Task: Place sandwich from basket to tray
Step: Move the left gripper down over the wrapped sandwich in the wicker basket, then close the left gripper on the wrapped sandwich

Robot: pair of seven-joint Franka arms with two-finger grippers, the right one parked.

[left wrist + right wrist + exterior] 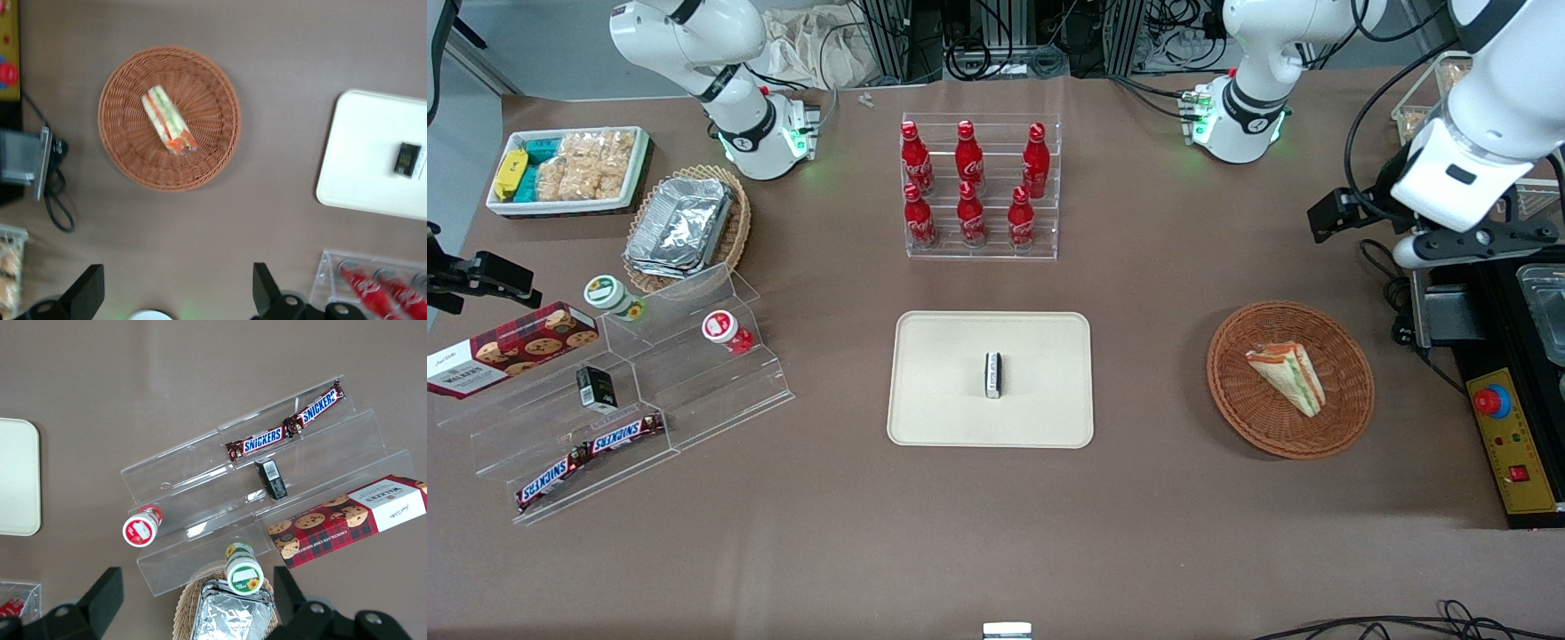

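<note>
**Ana:** Brown cloth covers the whole table (1138,533), and nothing of the job looks done. The small triangular wedge sandwich (1288,378) in clear wrap, pale bread with green, orange and red stripes, lies inside the round reddish-brown woven wicker basket (1347,418) toward the working arm's end.

**Ben:** And the large flat beige rectangular tray (943,391) with rounded corners?

**Ana:** It sits mid-table, well apart from the basket. Only a small black-and-white block (992,374) lies on it.

**Ben:** Where's the left arm's gripper (177,293)?

**Ana:** High above the cloth, off the basket, not over the sandwich. In the wrist view its two dark fingers (83,293) stand spread wide with nothing between them.

**Ben:** So everything remains?

**Ana:** I'd judge so: move over the basket, descend, close on the wedge, lift, carry it across, and set it on bare tray beside the block. The wrap may be slippery, so the grasp probably needs care.
</note>
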